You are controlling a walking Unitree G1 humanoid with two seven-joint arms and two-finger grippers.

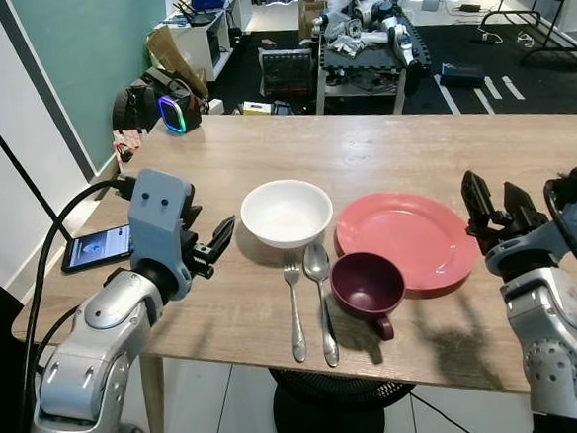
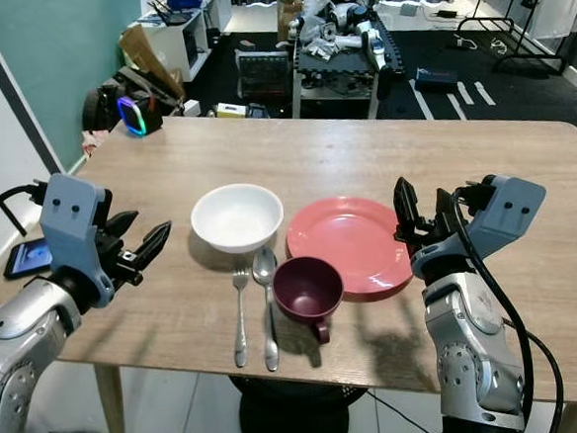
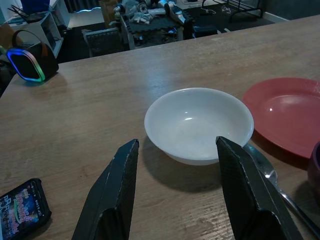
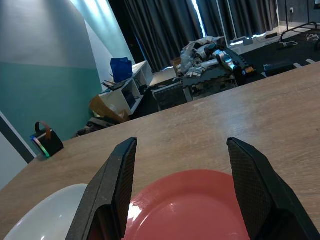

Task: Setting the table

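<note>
A wooden desk (image 1: 383, 145) is seen from above, crossing the middle of the frame, with a cluttered room beyond it at the top. Near the centre of the frame a white bowl (image 1: 286, 213) is set, empty and upright. Just right of it a pink plate (image 1: 407, 239) lies flat. At the plate's lower left edge a dark maroon mug (image 1: 367, 286) stands, its rim overlapping the plate's edge and its handle turned toward the lower edge of the frame. Below the bowl a fork (image 1: 295, 310) and a spoon (image 1: 321, 298) are laid side by side, handles pointing toward the desk's near edge, as cutlery is laid for a diner seated there. The spoon's bowl lies just beside the mug.

At the left of the frame the left claw (image 1: 217, 243) is held above the desk, its fingers spread and aimed at the white bowl, which it does not touch; a reach for the bowl seems likely. At the right of the frame the right claw (image 1: 492, 200) is raised just beside the plate's right edge, fingers spread, holding nothing.

At the far left a phone (image 1: 97, 247) lies with its screen lit, and a speaker with a glowing ring (image 1: 177, 112) is seen at the upper left, at the desk's far corner.
</note>
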